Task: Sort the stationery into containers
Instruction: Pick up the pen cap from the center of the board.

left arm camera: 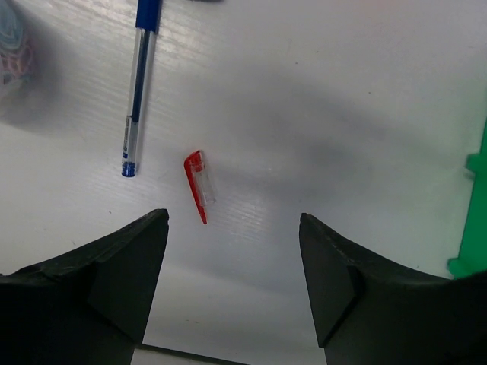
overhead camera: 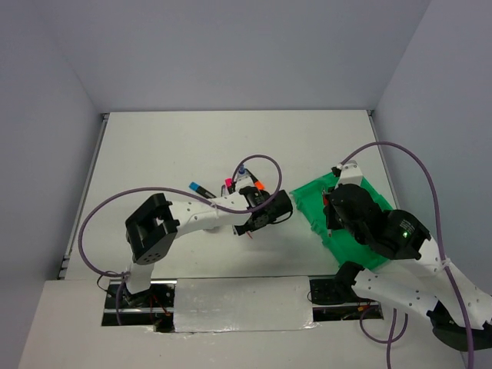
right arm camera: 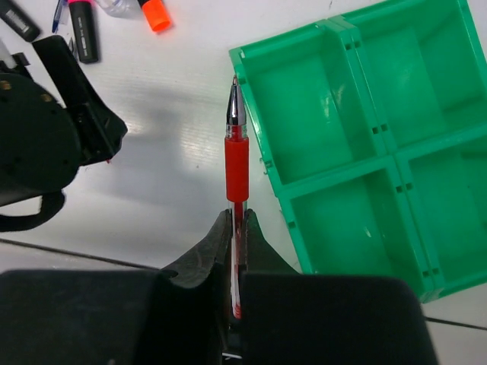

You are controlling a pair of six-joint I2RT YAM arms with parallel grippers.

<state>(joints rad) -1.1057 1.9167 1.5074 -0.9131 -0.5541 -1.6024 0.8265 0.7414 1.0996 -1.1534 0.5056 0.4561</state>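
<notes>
My right gripper [right arm camera: 237, 214] is shut on a red pen [right arm camera: 237, 156] that has no cap. The pen's tip points at the far-left corner of the green tray [right arm camera: 304, 114], just outside its rim. My left gripper [left arm camera: 234, 220] hangs open over the table with nothing between its fingers. A red pen cap [left arm camera: 196, 184] lies just ahead of its left finger, and a blue pen [left arm camera: 137, 95] lies further ahead to the left. In the top view, the right arm covers most of the tray [overhead camera: 311, 196].
Pink [right arm camera: 81, 32] and orange [right arm camera: 156, 14] capped highlighters lie beyond the left arm. A blue-capped highlighter [overhead camera: 197, 187] and a blue-capped bottle [overhead camera: 241, 168] sit near them. The tray's edge [left arm camera: 473, 217] shows at the right of the left wrist view.
</notes>
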